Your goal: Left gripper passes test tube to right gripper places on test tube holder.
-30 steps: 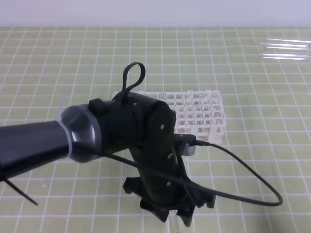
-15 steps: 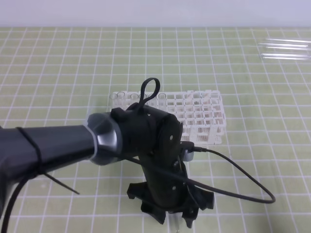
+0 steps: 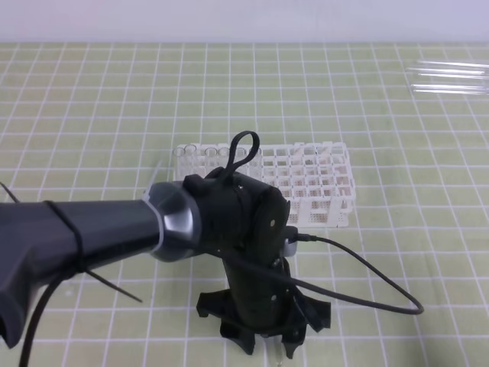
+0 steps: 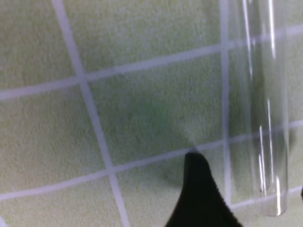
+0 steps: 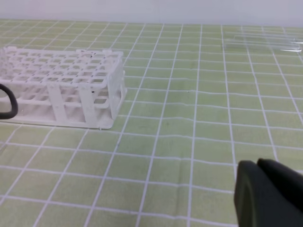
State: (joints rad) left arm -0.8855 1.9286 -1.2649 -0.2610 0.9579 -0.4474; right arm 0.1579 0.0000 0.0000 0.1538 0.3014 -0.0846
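My left gripper (image 3: 273,350) points down at the green grid mat near the front edge, with its two black fingers spread apart. The left wrist view shows one black fingertip (image 4: 201,189) resting low over the mat. The clear test tube (image 4: 262,104) lies flat just to its right, its end near the bottom of that view, and nothing grips it. The white test tube holder (image 3: 309,183) stands behind the arm, also seen as the holder (image 5: 61,80) at the left of the right wrist view. My right gripper (image 5: 267,194) shows only as a black shape at the lower right corner.
Several clear tubes (image 3: 451,78) lie together at the far right of the mat; the right wrist view shows these tubes (image 5: 265,42) too. A few round tube rims (image 3: 200,153) stand up at the holder's left end. A black cable (image 3: 367,283) loops right from the left wrist.
The left arm has swung lower and its wrist has shifted slightly right, uncovering the holder's left end. The gripper stays down at the mat's front edge.
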